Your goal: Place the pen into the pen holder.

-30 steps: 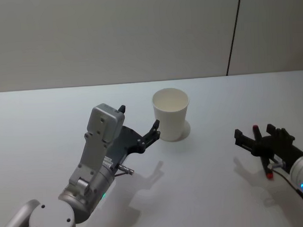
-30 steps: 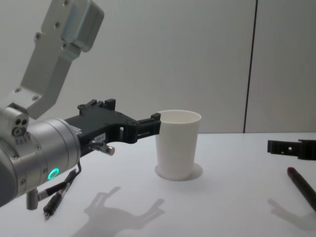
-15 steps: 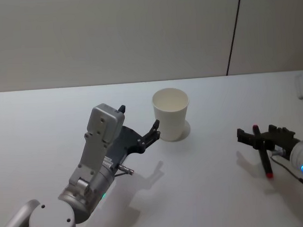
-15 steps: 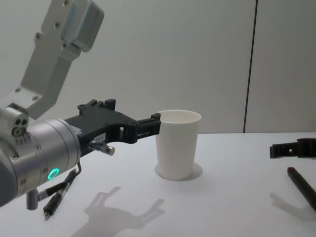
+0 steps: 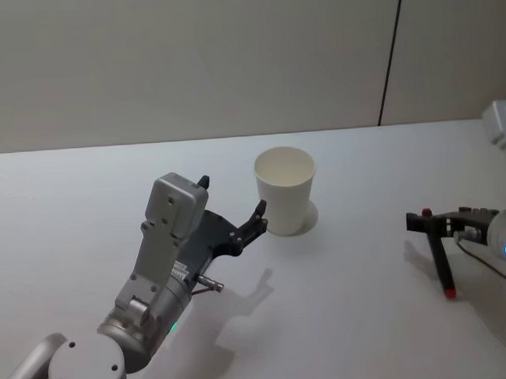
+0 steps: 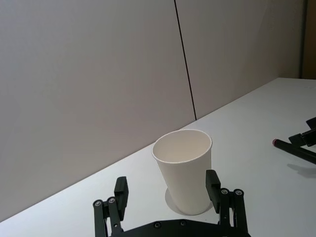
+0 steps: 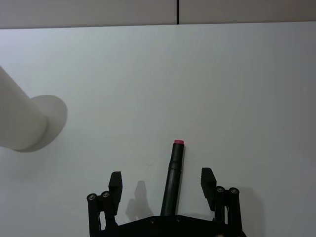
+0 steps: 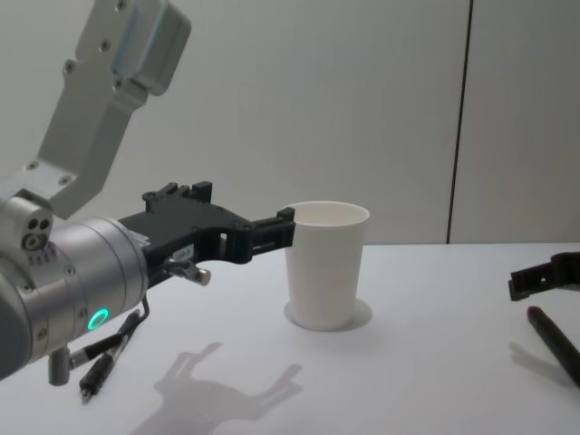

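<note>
Well, my right gripper hangs low over the right side of the table, its two black fingers spread wide and nothing pinched between them. In my right wrist view the pen runs straight along the gap between those fingers, clear of both, with its small red tip poking out past the fingertips. My chest view shows a sliver of space between the underside of the gripper and the pen, so I am above it and not gripping it. The pen itself, a slim black stick, rests on the white table, well apart from the pen holder and off to its right. The pen holder is a plain white paper cup standing upright near the middle of the table, open mouth up. My left gripper is stretched out toward the cup's left side, also with its fingers parted and holding nothing. Its nearer fingertip sits just beside the cup's wall below the rim, and I cannot tell whether it touches. Under my left forearm a thin black cable with a metal plug dangles over the table. Behind everything is a plain pale wall with one dark vertical seam.
</note>
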`<act>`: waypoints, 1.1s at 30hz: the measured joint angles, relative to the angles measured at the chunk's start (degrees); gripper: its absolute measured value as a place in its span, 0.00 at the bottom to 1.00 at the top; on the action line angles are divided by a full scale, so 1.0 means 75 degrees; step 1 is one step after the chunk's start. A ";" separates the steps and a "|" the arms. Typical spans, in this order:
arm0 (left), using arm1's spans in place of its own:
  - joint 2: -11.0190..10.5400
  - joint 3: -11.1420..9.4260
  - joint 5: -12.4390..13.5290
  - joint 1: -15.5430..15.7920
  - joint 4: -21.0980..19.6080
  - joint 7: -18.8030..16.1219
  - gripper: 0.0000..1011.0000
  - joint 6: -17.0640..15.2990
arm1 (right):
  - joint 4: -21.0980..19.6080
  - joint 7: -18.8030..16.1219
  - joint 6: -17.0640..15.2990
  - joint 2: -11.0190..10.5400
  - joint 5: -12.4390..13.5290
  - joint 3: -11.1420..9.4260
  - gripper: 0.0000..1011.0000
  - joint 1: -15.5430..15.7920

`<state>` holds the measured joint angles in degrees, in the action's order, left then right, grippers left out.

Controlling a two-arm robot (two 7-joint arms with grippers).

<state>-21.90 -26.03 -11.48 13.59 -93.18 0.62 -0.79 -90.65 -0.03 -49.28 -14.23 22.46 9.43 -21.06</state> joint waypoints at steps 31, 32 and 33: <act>0.0000 0.0000 0.0000 0.0000 0.0000 0.0000 0.99 0.0000 | 0.1907 -0.0639 -0.1334 0.0455 -0.0750 0.0167 0.99 -0.1669; 0.0000 0.0000 0.0000 0.0000 0.0000 0.0000 0.99 0.0000 | 0.1925 -0.0657 -0.1356 0.0459 -0.0766 0.0171 0.99 -0.1682; 0.0000 0.0000 0.0000 0.0000 0.0000 0.0000 0.99 0.0000 | 0.1986 -0.0686 -0.1393 0.0471 -0.0799 0.0181 0.99 -0.1725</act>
<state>-21.89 -26.02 -11.48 13.58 -93.18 0.62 -0.80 -75.75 -5.17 -59.73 -10.70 16.47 10.79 -33.99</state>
